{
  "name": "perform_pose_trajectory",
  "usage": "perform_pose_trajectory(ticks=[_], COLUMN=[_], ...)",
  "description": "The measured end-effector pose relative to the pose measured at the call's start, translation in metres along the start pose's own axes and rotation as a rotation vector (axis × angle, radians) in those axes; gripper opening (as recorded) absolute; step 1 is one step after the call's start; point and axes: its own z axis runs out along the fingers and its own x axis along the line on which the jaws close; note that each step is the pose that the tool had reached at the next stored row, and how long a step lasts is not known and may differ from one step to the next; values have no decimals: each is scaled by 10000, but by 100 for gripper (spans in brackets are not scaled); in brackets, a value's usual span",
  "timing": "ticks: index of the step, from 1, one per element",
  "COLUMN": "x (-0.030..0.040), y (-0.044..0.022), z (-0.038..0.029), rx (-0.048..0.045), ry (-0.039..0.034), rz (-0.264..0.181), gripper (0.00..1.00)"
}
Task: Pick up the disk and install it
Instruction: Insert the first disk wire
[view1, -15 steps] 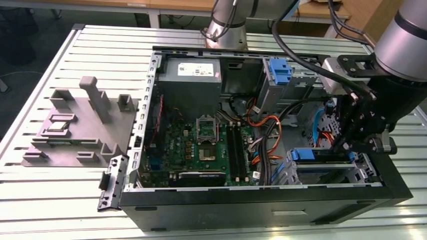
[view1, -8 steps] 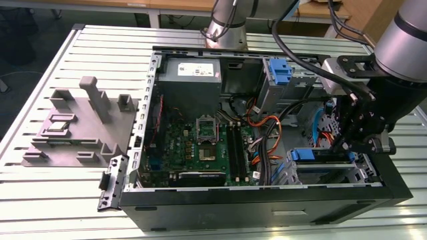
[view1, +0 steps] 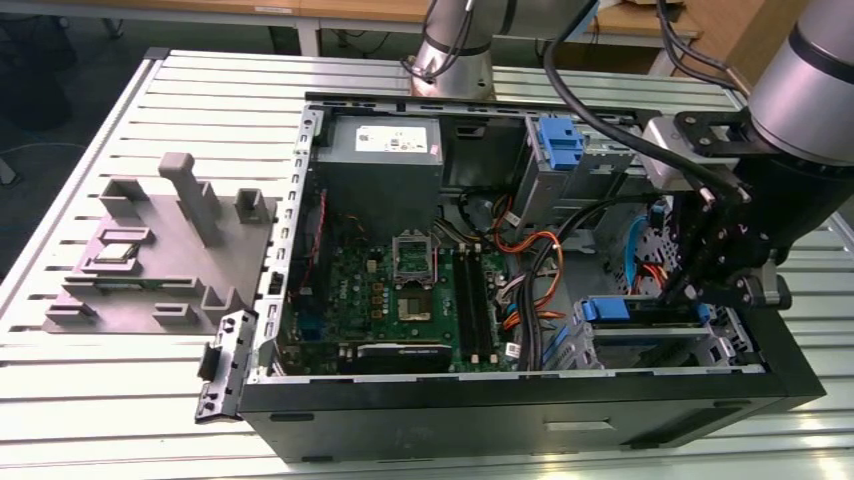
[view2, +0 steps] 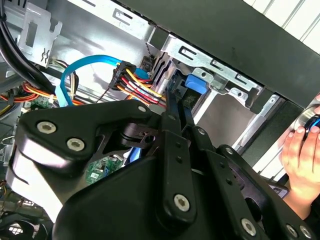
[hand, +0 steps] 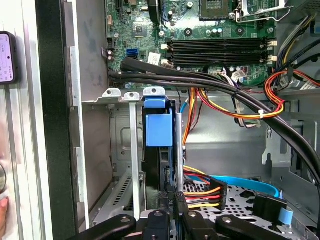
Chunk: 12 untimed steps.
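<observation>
Currently: Disk at the Drive Bay, Hazards Listed

Item 1, the tool (view1: 707, 290). You see it at the top of the open computer case (view1: 534, 420), at the drive bay (view1: 667, 345) on the exterior view's right. In the second wrist view its black linkage reaches toward the bay. Its jaws are nearly closed; whether they grip anything cannot be told.

Item 2, the disk (hand: 159, 135). In the first wrist view it stands on edge in the bay's slot, its blue carrier bracket uppermost, dark body below, directly ahead of the tool. It appears partly or fully entered; how deep it sits is hidden.

Item 3, cables (hand: 240, 102). Black, orange, red and yellow leads run just beside the bay, and a connector plug (hand: 205, 195) lies close to the tool.

Item 4, a hand (view2: 300, 160), resting outside the case wall near the bay.

Risks, as judged:
- Bracket may catch on the bay rail if the disk sits tilted, so it jams.
- Linkage may snag the nearby leads and pull the plug.
- Your hand is close to the arm; pinching is possible.
</observation>
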Motion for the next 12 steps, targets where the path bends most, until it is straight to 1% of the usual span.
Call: perform_pose_trajectory(ticks=[4,8,12], x=[5,14,15], y=[0,2,2], z=[10,38,40], rx=[0,0,0], ry=[1,0,1], rz=[0,0,0], gripper=[16,16,16])
